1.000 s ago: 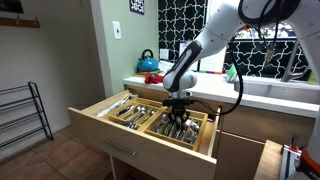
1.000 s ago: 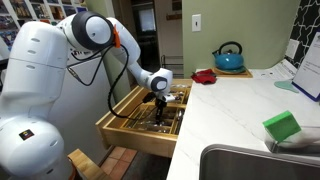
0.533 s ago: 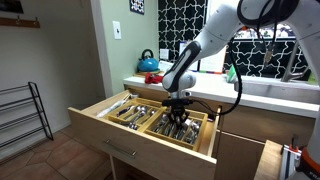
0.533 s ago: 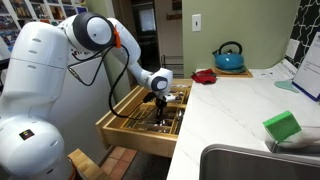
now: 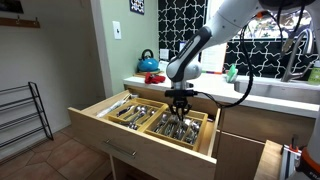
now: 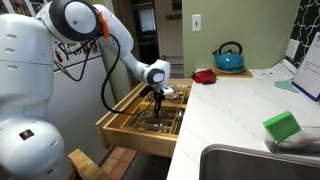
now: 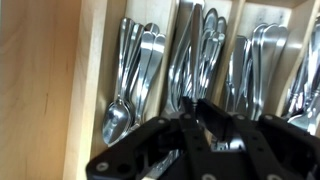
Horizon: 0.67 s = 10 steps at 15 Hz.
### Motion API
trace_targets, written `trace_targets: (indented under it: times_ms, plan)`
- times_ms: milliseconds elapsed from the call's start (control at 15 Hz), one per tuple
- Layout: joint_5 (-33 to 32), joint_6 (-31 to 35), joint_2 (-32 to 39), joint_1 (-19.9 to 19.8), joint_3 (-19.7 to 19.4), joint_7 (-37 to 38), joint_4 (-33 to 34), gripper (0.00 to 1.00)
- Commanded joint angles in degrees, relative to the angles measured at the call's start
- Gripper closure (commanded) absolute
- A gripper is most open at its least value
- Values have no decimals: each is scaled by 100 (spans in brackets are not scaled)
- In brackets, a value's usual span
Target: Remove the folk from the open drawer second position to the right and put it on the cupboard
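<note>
The open wooden drawer (image 5: 140, 140) holds cutlery in several compartments; it also shows in an exterior view (image 6: 130, 133). My gripper (image 5: 181, 101) hangs just above the compartments on the drawer's right side, also seen in an exterior view (image 6: 156, 96). In the wrist view its black fingers (image 7: 205, 112) are pressed close together with a small glint of metal between them, which looks like the fork. The fork's handle sticks out beyond the fingers. Below lie spoons (image 7: 135, 70) and more cutlery (image 7: 196, 50).
The white countertop (image 6: 240, 110) lies beside the drawer and carries a blue kettle (image 6: 228, 57), a red cloth (image 6: 205, 75) and a green sponge (image 6: 282, 126). A sink (image 6: 250, 165) is at the front. A metal rack (image 5: 22, 115) stands on the floor.
The gripper has risen a little out of the drawer's compartment, and the arm's upper links have swung upward. The drawer has not moved.
</note>
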Motion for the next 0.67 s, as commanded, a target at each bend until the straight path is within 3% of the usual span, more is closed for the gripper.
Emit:
trace_targets:
  times_ms: [0, 267, 600]
  plan:
    - [6, -181, -932, -126, -29, -197, -526, 94]
    - [204, -1079, -1734, -436, -104, -444, -384, 95]
    - [158, -2406, -2518, -780, -230, -72, 108, 96]
